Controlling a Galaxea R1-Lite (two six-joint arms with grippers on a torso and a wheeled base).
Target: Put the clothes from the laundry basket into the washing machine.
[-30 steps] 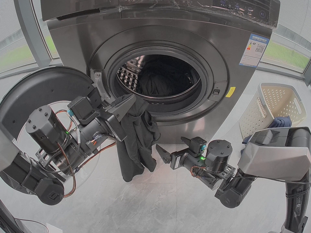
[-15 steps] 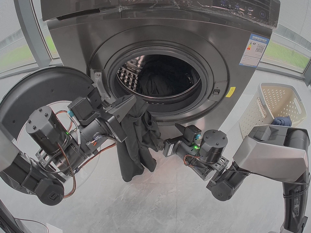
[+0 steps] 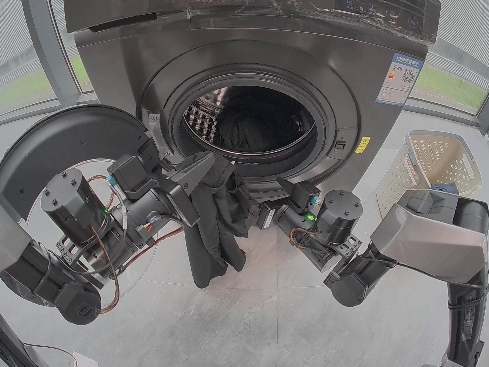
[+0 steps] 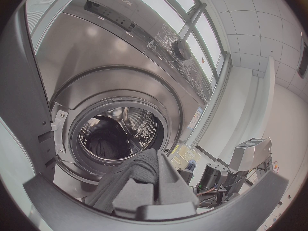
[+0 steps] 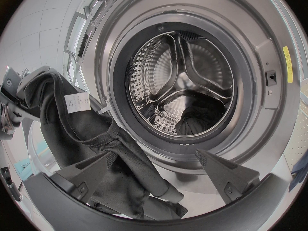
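A black garment (image 3: 214, 225) hangs from my left gripper (image 3: 202, 165), which is shut on its top edge just below the washing machine's round opening (image 3: 254, 121), at its lower left. The left wrist view has the cloth (image 4: 128, 177) pinched in that gripper (image 4: 157, 177). My right gripper (image 3: 250, 213) is open and pressed against the garment's right side, at mid height. From the right wrist, the cloth (image 5: 86, 129) hangs behind one finger (image 5: 93, 167) and into the gap of the gripper (image 5: 153, 153). Dark clothes (image 5: 199, 116) lie inside the drum.
The washer door (image 3: 66, 138) stands swung open at the left, behind my left arm. A cream laundry basket (image 3: 433, 159) with a blue cloth (image 3: 449, 186) in it sits on the floor at the right, beside the machine. Grey tiled floor lies below.
My right arm has moved left and up from the floor area, bringing its open gripper against the hanging garment. The left gripper and the garment have barely shifted.
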